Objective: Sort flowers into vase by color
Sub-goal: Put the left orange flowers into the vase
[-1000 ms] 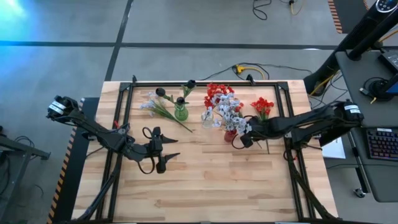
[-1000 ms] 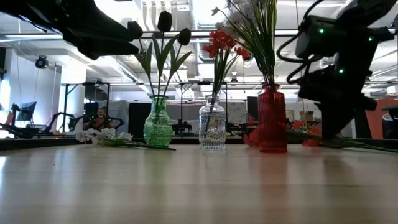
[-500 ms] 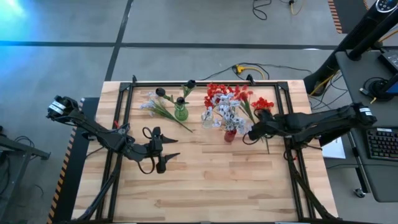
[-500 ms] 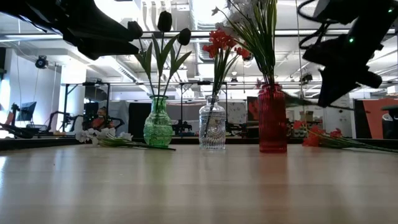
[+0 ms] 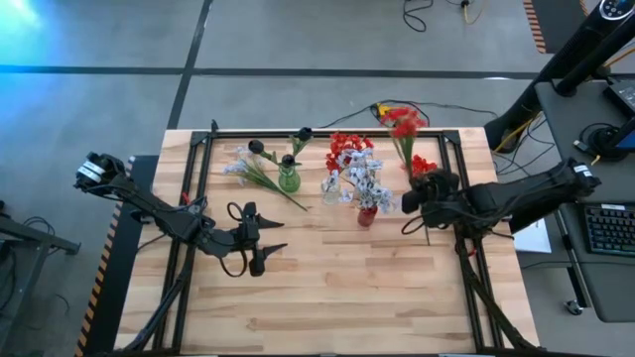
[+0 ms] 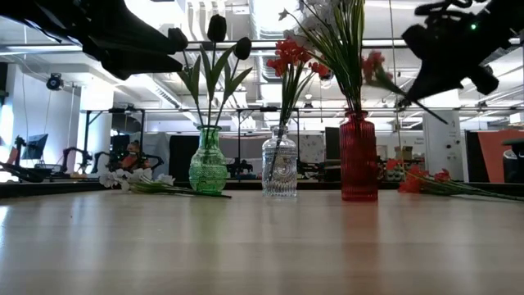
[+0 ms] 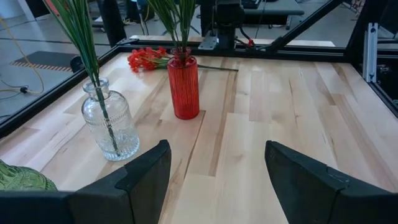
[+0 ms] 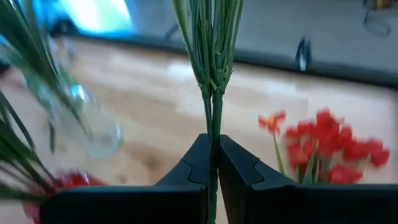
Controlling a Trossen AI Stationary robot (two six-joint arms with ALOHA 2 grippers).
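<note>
above the desk point(image 5: 327, 288) the right end effector point(image 8: 212, 163) pinches a red-blossomed green-stemmed flower spray point(image 5: 403, 123); it should lower the stem slowly into the clear glass vase point(image 5: 330, 187) with red blossoms.

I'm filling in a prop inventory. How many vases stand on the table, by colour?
Green vase: 1
Clear glass vase: 1
Red vase: 1
Total: 3
</note>
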